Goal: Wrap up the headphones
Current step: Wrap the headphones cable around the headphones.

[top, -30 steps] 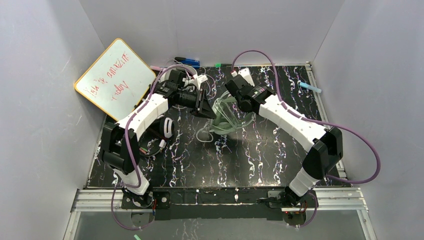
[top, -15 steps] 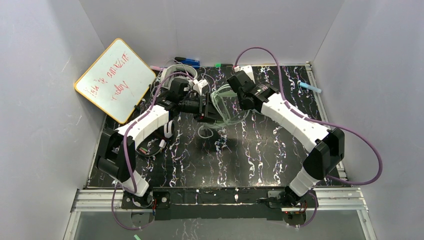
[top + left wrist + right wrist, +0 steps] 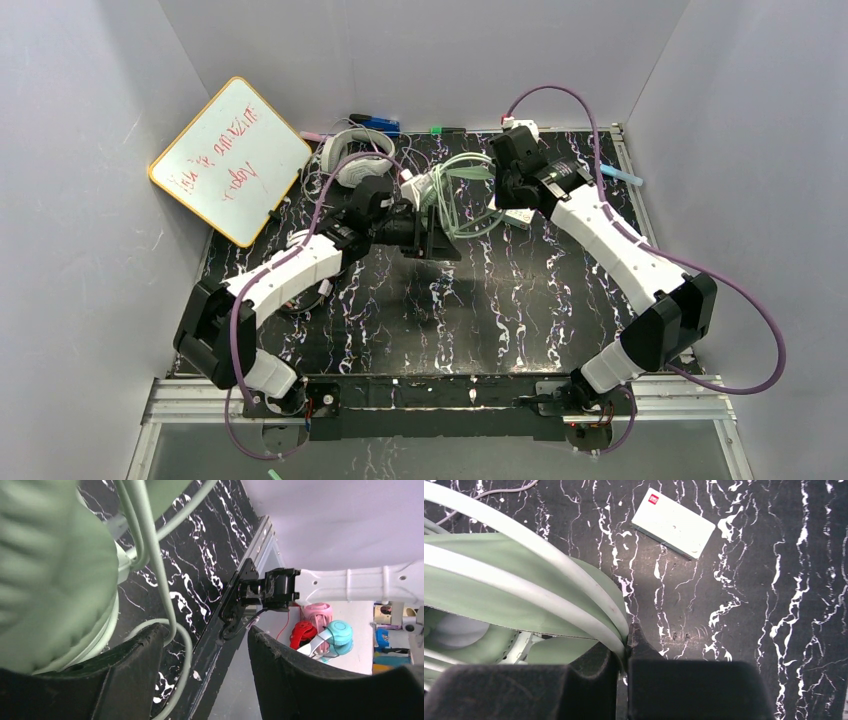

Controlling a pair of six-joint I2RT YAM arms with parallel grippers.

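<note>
Both claws at the mint headphones [image 3: 50,580]: right claw [image 3: 626,652] pinches smooth cable [image 3: 549,565], left claw [image 3: 202,635] spread.

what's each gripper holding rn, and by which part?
Right gripper is shut on the pale cable of the mint-green headphones, pinched between its fingertips. Left gripper is open, holding nothing.

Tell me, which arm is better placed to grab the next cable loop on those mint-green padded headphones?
Likely the left. The left gripper is open, with a loop of pale cable between its fingers. The right gripper is shut on that cable, holding the mint-green padded headphones.
</note>
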